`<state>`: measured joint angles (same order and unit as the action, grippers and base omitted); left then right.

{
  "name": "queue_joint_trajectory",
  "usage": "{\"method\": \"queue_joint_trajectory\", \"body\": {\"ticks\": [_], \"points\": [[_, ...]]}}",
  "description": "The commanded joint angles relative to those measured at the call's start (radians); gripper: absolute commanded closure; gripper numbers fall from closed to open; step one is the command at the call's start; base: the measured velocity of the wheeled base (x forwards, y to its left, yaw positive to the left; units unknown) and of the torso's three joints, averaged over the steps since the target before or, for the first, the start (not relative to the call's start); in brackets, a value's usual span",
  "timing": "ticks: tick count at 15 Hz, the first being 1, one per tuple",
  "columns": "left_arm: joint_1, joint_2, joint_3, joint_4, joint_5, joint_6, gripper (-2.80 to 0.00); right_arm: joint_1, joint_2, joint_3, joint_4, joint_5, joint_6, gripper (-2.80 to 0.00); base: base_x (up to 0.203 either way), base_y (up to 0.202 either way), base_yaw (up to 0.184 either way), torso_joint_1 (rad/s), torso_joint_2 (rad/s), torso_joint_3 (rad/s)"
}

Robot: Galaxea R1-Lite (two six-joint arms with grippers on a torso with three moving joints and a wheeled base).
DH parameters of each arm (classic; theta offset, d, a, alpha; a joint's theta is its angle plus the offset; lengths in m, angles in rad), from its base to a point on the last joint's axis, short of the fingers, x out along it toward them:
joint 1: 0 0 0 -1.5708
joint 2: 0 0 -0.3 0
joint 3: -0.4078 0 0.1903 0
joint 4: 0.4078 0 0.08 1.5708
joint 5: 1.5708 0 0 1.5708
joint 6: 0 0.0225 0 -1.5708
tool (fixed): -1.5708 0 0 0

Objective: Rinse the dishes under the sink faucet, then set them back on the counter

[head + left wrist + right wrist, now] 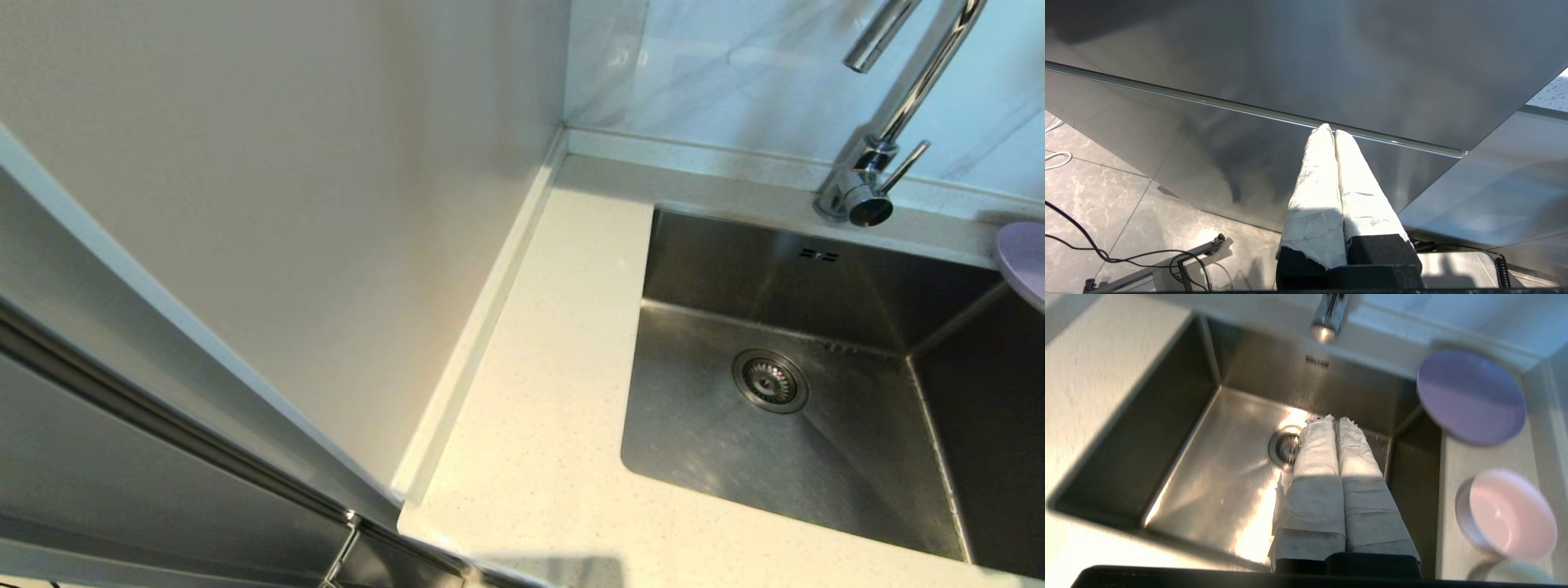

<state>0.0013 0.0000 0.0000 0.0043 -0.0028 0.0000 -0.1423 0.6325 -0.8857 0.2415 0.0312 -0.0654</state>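
A lilac plate (pixel 1471 396) and pale pink bowl (pixel 1508 514) sit on my cream, speckled counter (pixel 539 425) beside the brushed steel sink (pixel 816 457) and chrome faucet (pixel 890 122).

A home kitchen: steel sink (pixel 816 408), chrome faucet (pixel 890 131), speckled stone counter (pixel 539 392), marble wall (pixel 735 73), pastel dishes (pixel 1472 396).

The right gripper (pixel 1336 421) points mostly forward, its two white-wrapped fingers (pixel 1318 453) pressed together along their full length and holding nothing. The left gripper (pixel 1331 130) is likewise closed, wrapped fingers (pixel 1316 179) touching, empty. Neither arm appears in the head view.
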Motion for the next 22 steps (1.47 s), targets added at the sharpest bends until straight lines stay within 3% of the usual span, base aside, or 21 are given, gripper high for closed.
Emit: {"method": "queue_joint_trajectory", "body": {"ticks": [1, 4, 7, 11, 14, 22], "points": [[0.0, 0.0, 0.0, 0.0, 0.0, -0.001, 0.0, 0.023, -0.176, 0.132, 0.004, -0.009, -0.012, 0.0, 0.0, 0.0, 0.0, 0.0, 0.0, 0.0], [0.0, 0.0, 0.0, 0.0, 0.0, 0.0, 0.0, 0.035, -0.318, 0.27, 0.055, -0.023, -0.023, 0.0, 0.0, 0.0, 0.0, 0.0, 0.0, 0.0], [0.0, 0.0, 0.0, 0.0, 0.0, 0.0, 0.0, 0.038, -0.343, 0.36, 0.134, -0.098, -0.041, 0.0, 0.0, 0.0, 0.0, 0.0, 0.0, 0.0], [0.0, 0.0, 0.0, 0.0, 0.0, 0.0, 0.0, 0.038, -0.343, 0.399, 0.133, -0.103, -0.008, 0.0, 0.0, 0.0, 0.0, 0.0, 0.0, 0.0], [0.0, 0.0, 0.0, 0.0, 0.0, 0.0, 0.0, 0.1, -0.353, 0.392, 0.132, -0.102, -0.012, 0.0, 0.0, 0.0, 0.0, 0.0, 0.0, 0.0], [0.0, 0.0, 0.0, 0.0, 0.0, 0.0, 0.0, 0.14, -0.634, 0.53, 0.156, -0.102, -0.018, 0.0, 0.0, 0.0, 0.0, 0.0, 0.0, 0.0]]}}
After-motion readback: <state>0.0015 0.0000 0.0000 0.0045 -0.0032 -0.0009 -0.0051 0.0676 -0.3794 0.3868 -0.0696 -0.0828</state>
